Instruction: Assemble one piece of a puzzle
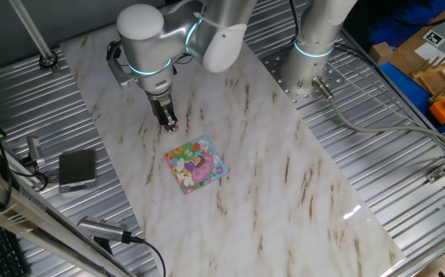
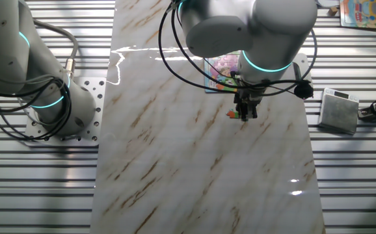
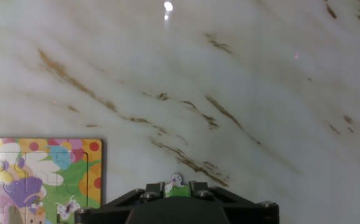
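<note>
Gripper (image 1: 171, 123), two-finger, on the Flexiv arm: jaws closed narrow on the piece (image 3: 173, 185), a tiny green jigsaw piece with pale and orange-red marks, pinched between them and standing up past the jaw tips. Puzzle (image 1: 196, 163), small square jigsaw with a pink, purple, yellow and green cartoon and a light blue border: lies flat on the marble surface (image 1: 284, 177), near the gripper but apart from it. Step in hand, by judgement: carrying stage, piece secured, not yet at the puzzle. Next move, by judgement: travel across to the puzzle, line the piece up with its vacant slot in position and rotation, lower it flat, press, then release; the slot itself cannot be made out in any view. Views compared: hand view shows the piece's colours and its seat between the jaws, plus one corner of the puzzle at lower left; one fixed view gives the whole puzzle and its offset from the gripper; the other fixed view shows only an orange-green speck at the jaws and has the puzzle partly hidden behind the arm.
</note>
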`<control>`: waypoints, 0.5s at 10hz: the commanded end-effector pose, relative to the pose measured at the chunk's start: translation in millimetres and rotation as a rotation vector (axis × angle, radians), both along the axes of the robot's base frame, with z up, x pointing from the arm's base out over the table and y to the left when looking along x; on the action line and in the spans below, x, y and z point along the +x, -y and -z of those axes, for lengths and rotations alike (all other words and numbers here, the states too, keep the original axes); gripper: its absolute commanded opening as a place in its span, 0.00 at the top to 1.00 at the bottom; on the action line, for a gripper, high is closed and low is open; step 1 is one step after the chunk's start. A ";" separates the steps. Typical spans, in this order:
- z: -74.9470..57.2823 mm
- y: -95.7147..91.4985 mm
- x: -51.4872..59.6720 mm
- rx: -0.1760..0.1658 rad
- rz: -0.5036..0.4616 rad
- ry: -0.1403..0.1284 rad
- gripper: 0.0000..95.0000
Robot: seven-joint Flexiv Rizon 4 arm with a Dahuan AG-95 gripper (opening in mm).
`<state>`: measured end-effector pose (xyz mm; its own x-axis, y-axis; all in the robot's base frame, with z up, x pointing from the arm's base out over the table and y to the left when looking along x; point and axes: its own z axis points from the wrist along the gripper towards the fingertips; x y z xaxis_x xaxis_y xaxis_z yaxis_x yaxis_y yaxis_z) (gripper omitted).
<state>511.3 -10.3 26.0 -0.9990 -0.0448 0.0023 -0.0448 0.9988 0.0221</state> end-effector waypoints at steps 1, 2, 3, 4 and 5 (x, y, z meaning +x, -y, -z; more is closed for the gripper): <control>0.3 0.0 0.5 -0.001 -0.005 0.000 0.60; 0.3 0.0 0.5 0.000 -0.007 0.000 0.60; 0.3 0.0 0.5 0.000 -0.008 0.000 0.60; 0.3 0.0 0.5 0.000 -0.007 0.000 0.60; 0.3 0.0 0.5 0.001 -0.006 0.001 0.60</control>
<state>512.1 -10.3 25.6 -0.9989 -0.0469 -0.0001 -0.0469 0.9986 0.0234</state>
